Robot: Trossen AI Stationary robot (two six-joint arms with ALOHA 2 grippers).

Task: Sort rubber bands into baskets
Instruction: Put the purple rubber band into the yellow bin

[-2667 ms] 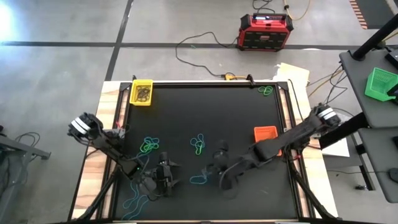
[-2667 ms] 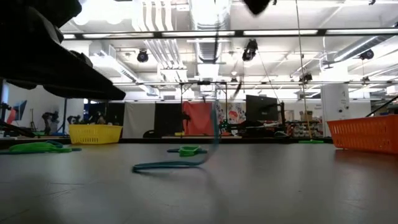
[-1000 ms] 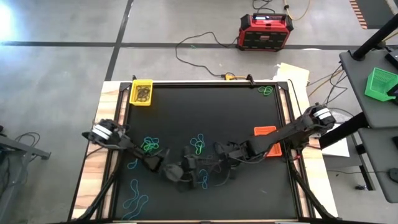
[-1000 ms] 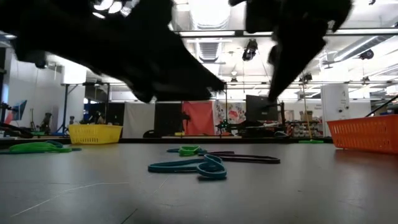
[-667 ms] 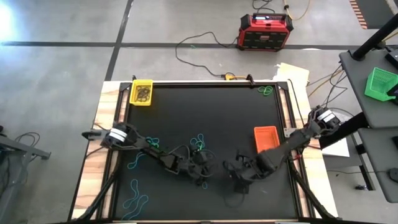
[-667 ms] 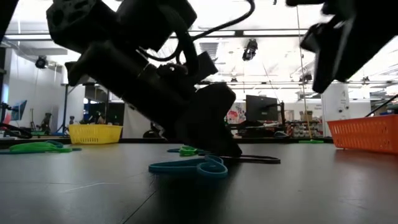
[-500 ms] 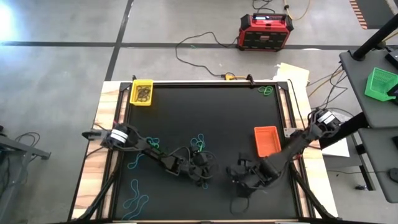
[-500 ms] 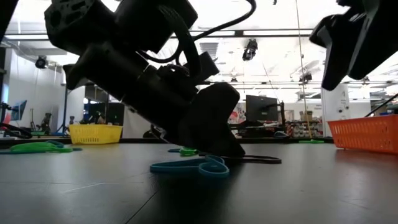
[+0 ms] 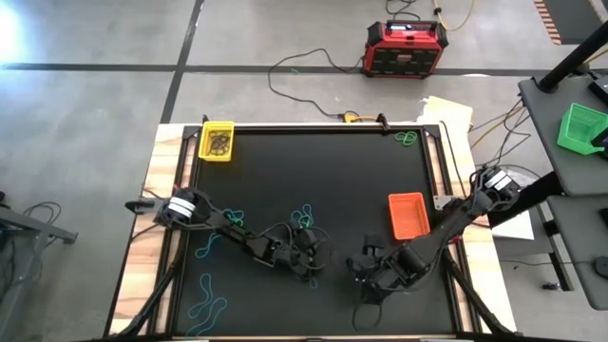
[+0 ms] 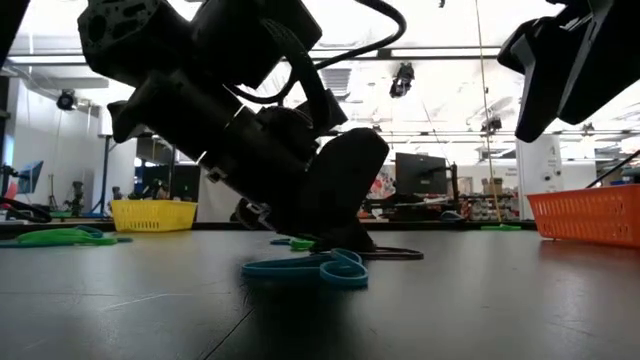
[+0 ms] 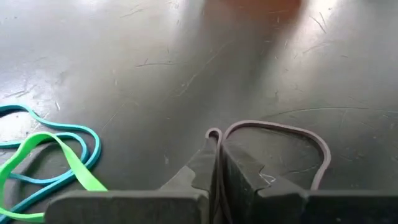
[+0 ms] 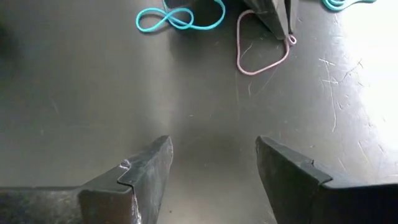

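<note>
My left gripper (image 9: 311, 254) is low over the table's near middle, shut on a dark purple rubber band (image 11: 298, 140). In the low view its fingers (image 10: 345, 238) reach down to the table. My right gripper (image 12: 211, 162) is open and empty, to the right of it (image 9: 366, 275). A teal band (image 10: 310, 268) lies flat on the table near the left gripper. A green and a teal band (image 11: 50, 158) lie together beside it. The yellow basket (image 9: 218, 142) stands at the far left corner, the orange basket (image 9: 407, 215) at the right. The green basket (image 9: 581, 128) stands on a side table. My left gripper pinches the purple band's end loop (image 11: 214, 135) between its two shut fingers, from their free ends well back. The fingers slant down from the table's left. The rest of the band (image 12: 261, 59) lies slack on the table as an open loop beyond the fingertips.
More bands lie in clusters at the table's middle (image 9: 302, 217), left (image 9: 228, 220), near left (image 9: 206, 302) and far right corner (image 9: 406, 138). A red and black box (image 9: 407, 47) with cables stands on the floor beyond the far edge.
My left gripper has moved toward the table's right edge and come down onto the purple band. My right gripper has drawn back toward the near right. In the last half second the purple band's free end has slid a little toward the left gripper.
</note>
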